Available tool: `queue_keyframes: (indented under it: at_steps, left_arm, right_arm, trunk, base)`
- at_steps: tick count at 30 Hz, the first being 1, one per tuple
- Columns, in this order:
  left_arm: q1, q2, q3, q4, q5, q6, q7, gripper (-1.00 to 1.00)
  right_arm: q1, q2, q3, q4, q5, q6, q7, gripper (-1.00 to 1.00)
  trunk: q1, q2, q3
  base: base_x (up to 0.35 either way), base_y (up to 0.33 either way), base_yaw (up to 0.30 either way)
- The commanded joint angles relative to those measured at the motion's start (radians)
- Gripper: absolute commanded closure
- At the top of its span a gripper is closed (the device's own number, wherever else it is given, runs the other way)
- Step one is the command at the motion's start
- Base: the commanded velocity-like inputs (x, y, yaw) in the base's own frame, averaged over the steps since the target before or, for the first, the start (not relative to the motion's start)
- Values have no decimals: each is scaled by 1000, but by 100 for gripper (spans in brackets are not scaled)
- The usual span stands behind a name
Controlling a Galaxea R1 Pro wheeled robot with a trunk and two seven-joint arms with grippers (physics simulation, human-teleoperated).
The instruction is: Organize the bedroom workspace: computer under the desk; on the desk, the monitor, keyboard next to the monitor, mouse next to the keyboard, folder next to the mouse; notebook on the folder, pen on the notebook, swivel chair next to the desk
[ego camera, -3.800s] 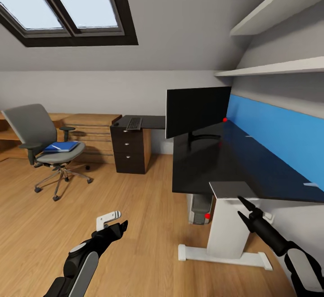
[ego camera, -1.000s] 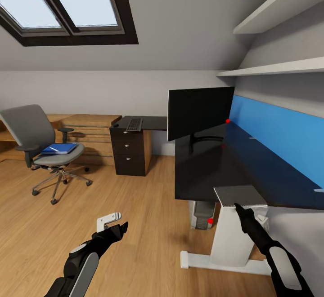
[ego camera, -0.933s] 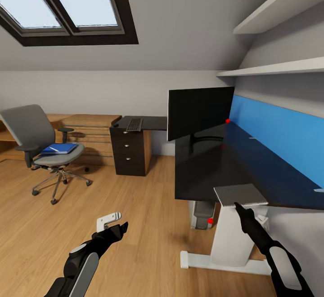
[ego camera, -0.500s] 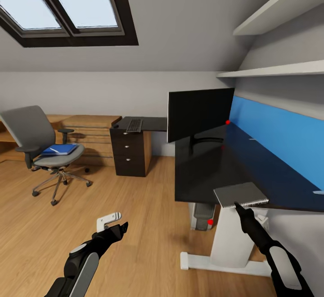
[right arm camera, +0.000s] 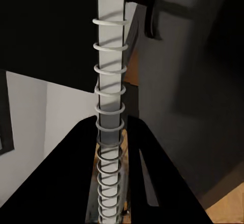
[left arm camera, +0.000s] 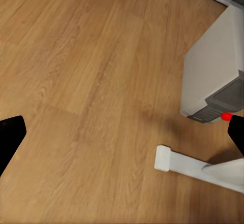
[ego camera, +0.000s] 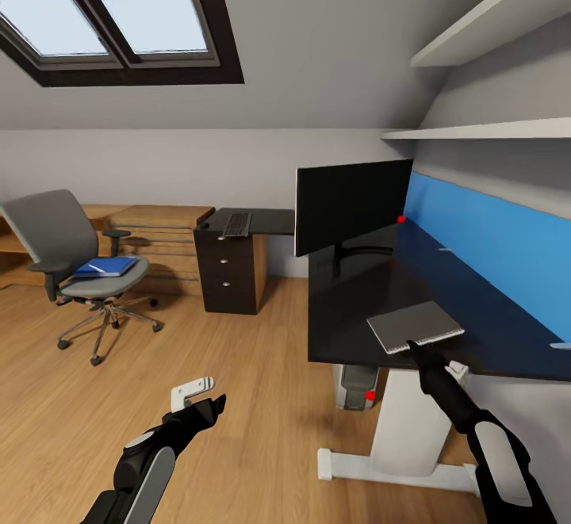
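Lifted higher since earlier, the notebook (ego camera: 414,326) now sits over the bench's (ego camera: 373,294) near edge, pinched at its spiral spine by the right end effector (ego camera: 415,346); carry it level, release only once fully supported.

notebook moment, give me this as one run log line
right gripper: shut on notebook by spiral edge | notebook: over desk front edge | left gripper: open, over floor | folder: on chair

one monitor (ego camera: 353,205), one swivel chair (ego camera: 75,266), one keyboard (ego camera: 237,224), two shelves (ego camera: 484,132)
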Motion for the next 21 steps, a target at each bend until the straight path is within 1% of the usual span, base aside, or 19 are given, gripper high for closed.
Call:
queue_keyframes:
  at_steps: [1, 5, 6, 8, 10, 16, 18, 19, 21]
  left_arm:
    - [-1, 0, -1, -1, 11, 2, 9, -100]
    - [-1, 0, -1, 1, 11, 0, 4, -100]
    - [-1, 0, -1, 1, 12, 0, 4, -100]
    - [-1, 1, -1, 2, 12, 0, 3, -100]
    - [-1, 1, -1, 2, 12, 0, 3, -100]
    - [-1, 1, -1, 2, 13, 0, 3, -100]
    - [-1, 2, 0, 2, 13, 0, 3, -100]
    - [-1, 3, 0, 2, 13, 0, 3, -100]
    - [-1, 3, 0, 2, 13, 0, 2, -100]
  right_arm:
    - [-1, 0, -2, -1, -6, 13, 4, 100]
    - [0, 4, -1, -7, -6, 51, 6, 100]
    - [0, 12, -1, -12, -6, 75, 7, 100]
    - [0, 17, 0, -19, -5, 95, 7, 100]
    - [0, 25, 0, -34, -3, 138, 7, 100]
    - [0, 29, 3, -44, 0, 187, 8, 100]
    - [0, 30, 22, -49, 2, 192, 6, 100]
    - [0, 29, 93, -62, 3, 192, 6, 100]
    - [0, 29, 124, -65, 2, 192, 8, 100]
  trunk:
    - [0, -1, -1]
    - [0, -1, -1]
    - [0, -1, -1]
    - [0, -1, -1]
    - [0, -1, -1]
    - [0, -1, -1]
    - [0, -1, -1]
    - [0, -1, -1]
    - [0, -1, -1]
  base:
    - [0, 0, 0]
    - [0, 0, 0]
    - [0, 32, 0]
    - [0, 95, 0]
    - [3, 205, 0]
    - [52, 268, 0]
    - [112, 301, 0]
    - [138, 309, 0]
    - [142, 310, 0]
